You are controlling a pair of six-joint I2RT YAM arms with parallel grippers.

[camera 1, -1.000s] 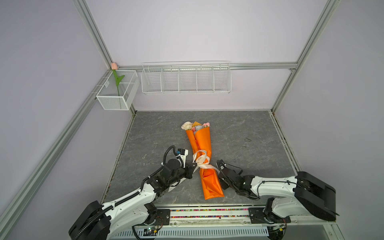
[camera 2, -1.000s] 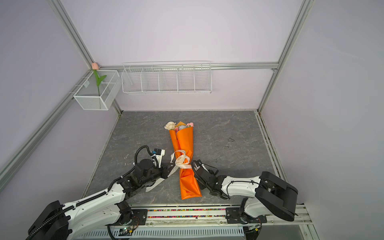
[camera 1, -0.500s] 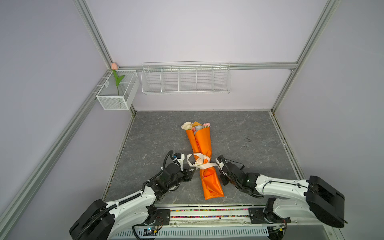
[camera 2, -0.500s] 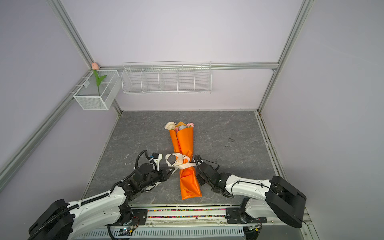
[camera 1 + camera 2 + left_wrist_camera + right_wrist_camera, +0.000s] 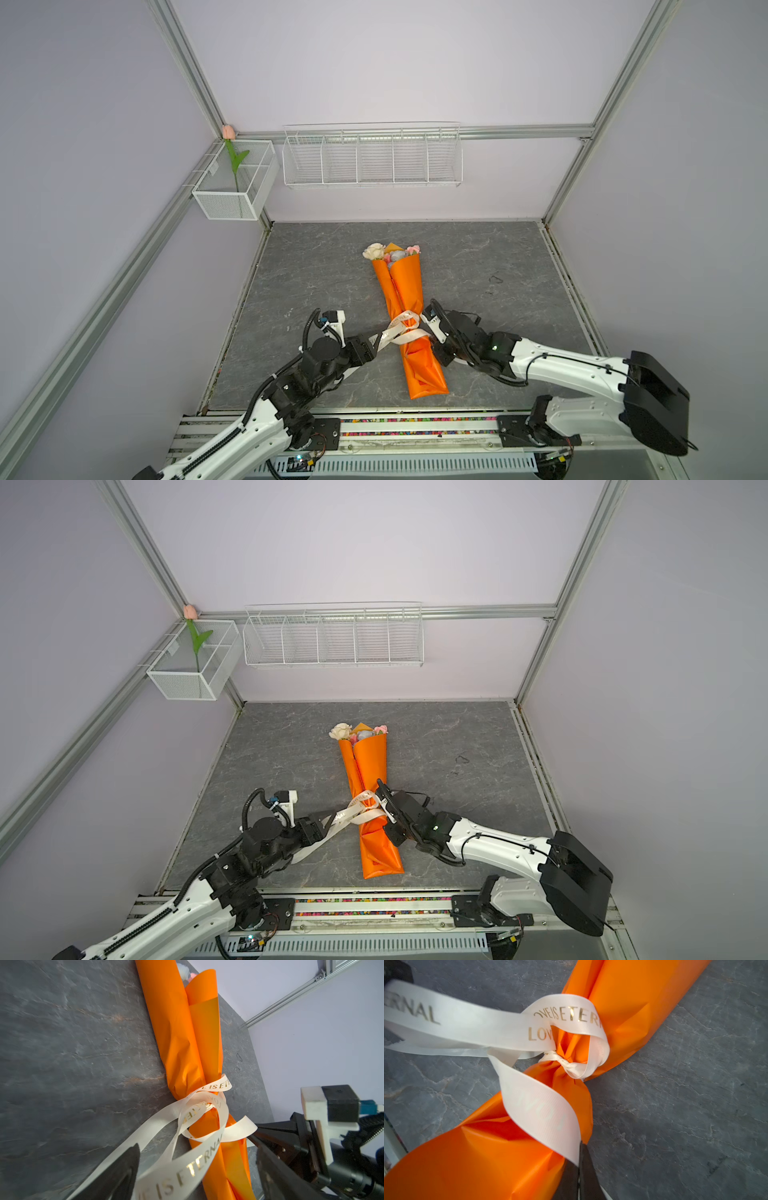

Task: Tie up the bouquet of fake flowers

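The bouquet of fake flowers (image 5: 401, 286) (image 5: 368, 762) lies lengthways on the grey table in orange wrapping paper, with the rose heads (image 5: 386, 251) at its far end. A cream ribbon (image 5: 401, 330) (image 5: 205, 1105) (image 5: 542, 1113) with gold lettering is knotted round its waist. My left gripper (image 5: 374, 341) (image 5: 326, 821) (image 5: 197, 1159) is just left of the bouquet. It is open, and the long ribbon tail runs loose between its fingers. My right gripper (image 5: 432, 337) (image 5: 386, 812) (image 5: 579, 1159) is at the bouquet's right side, shut on the short ribbon tail.
A white mesh box (image 5: 235, 183) on the back left wall holds a single pink tulip (image 5: 228, 133). A white wire shelf (image 5: 372, 158) hangs on the back wall. The arms' mounting rail (image 5: 415, 424) runs along the table's front edge.
My left gripper has opened and let go of the long ribbon tail. My right gripper has shut on the short tail and moved in against the bouquet's right side.
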